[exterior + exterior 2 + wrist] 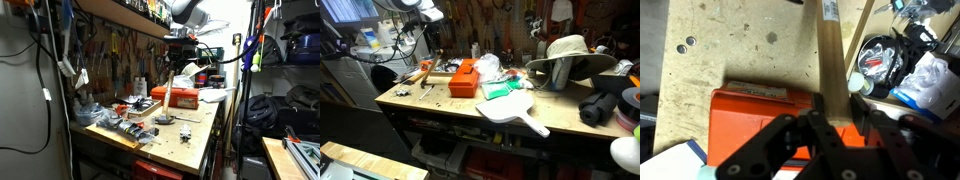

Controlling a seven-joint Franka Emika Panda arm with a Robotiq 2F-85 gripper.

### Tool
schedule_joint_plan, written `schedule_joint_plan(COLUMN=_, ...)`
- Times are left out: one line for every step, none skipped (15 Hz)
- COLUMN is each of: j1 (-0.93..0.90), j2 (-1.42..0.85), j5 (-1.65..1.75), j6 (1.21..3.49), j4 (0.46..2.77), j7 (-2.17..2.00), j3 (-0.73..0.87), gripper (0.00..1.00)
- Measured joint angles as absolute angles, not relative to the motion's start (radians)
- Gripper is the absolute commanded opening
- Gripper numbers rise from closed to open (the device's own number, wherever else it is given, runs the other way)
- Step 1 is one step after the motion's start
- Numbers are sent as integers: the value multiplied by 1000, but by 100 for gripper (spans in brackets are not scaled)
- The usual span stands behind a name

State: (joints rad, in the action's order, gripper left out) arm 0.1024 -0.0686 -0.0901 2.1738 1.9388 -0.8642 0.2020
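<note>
Over the orange case [750,112] on the cluttered worktop [730,50]: gripper [838,110] clamped on a long wooden handle [831,50], low end near the case; likely hazard to my eye, handle pivoting in the narrow pinch and knocking case or nearby clutter.
</note>
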Motion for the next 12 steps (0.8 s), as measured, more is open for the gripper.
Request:
schedule_joint_plan(j1=102, j2=-55, j5=-90, j6=2170, j4=1946, j7=-864, j3=196, gripper=8)
schedule_joint_plan(j1=102, j2=-42, j5=-90, j6=2164, j4=1953, j7=-864, j3=190, gripper=8)
schedule_joint_plan(j1=102, j2=-29, j5=-90, j6=2157, j4=1959, j7=-864, j3=182, gripper=8)
schedule_joint_plan(j1=102, j2=-15, j5=-89, j6=2153, j4=1966, j7=-864, j3=174, gripper=8)
schedule_joint_plan(j1=101, j2=-2, j5=-86, j6=2152, j4=1973, j7=-864, j3=166, gripper=8)
schedule_joint_plan(j1=100, j2=11, j5=-82, j6=2150, j4=1981, j7=-864, j3=157, gripper=8)
schedule_joint_plan(j1=99, j2=25, j5=-77, j6=2149, j4=1990, j7=-864, j3=147, gripper=8)
schedule_joint_plan(j1=99, j2=39, j5=-71, j6=2147, j4=1998, j7=-865, j3=137, gripper=8)
schedule_joint_plan(j1=98, j2=52, j5=-66, j6=2141, j4=2005, j7=-866, j3=126, gripper=8)
schedule_joint_plan(j1=97, j2=66, j5=-62, j6=2135, j4=2012, j7=-867, j3=114, gripper=8)
schedule_joint_plan(j1=95, j2=80, j5=-59, j6=2130, j4=2019, j7=-867, j3=103, gripper=8)
schedule_joint_plan(j1=93, j2=93, j5=-57, j6=2122, j4=2026, j7=-867, j3=91, gripper=8)
